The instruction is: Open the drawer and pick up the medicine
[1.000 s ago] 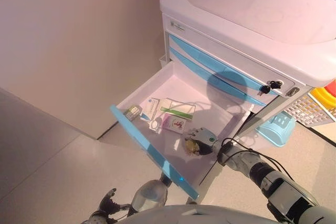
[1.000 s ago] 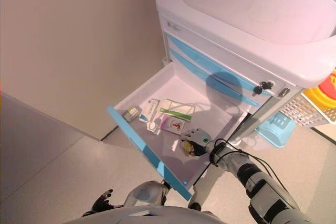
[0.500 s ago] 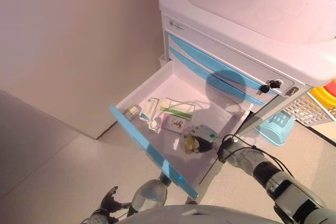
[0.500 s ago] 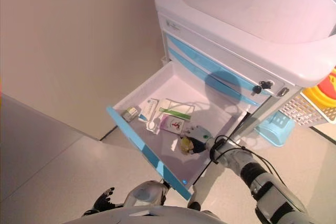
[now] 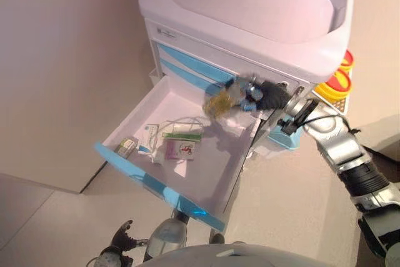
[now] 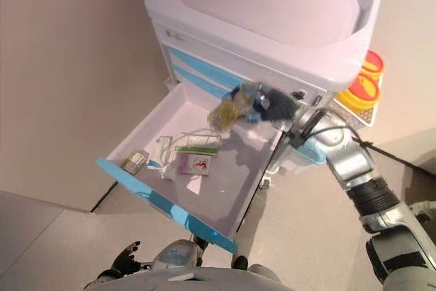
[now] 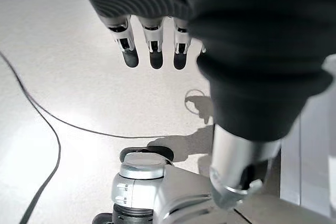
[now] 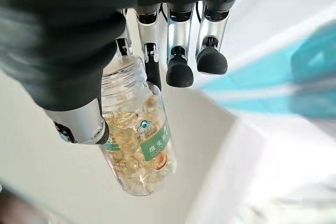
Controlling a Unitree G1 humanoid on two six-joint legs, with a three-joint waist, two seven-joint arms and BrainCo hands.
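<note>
A clear bottle of yellow capsules with a green label is pinched between the thumb and fingers of my right hand. The bottle hangs in the air above the back of the open drawer, in front of the cabinet's blue-fronted upper drawers. Several medicine boxes still lie at the drawer's left front. My left hand hangs low by the floor, its fingers straight and holding nothing.
The white medical cabinet with a recessed top stands behind the drawer. Yellow bins hang at its right side, with a light blue basket below them. A beige wall lies to the left.
My right hand has lifted the capsule bottle out of the drawer, up and back towards the cabinet front. The camera has shifted too, so the whole scene sits differently. The left hand stays low.
</note>
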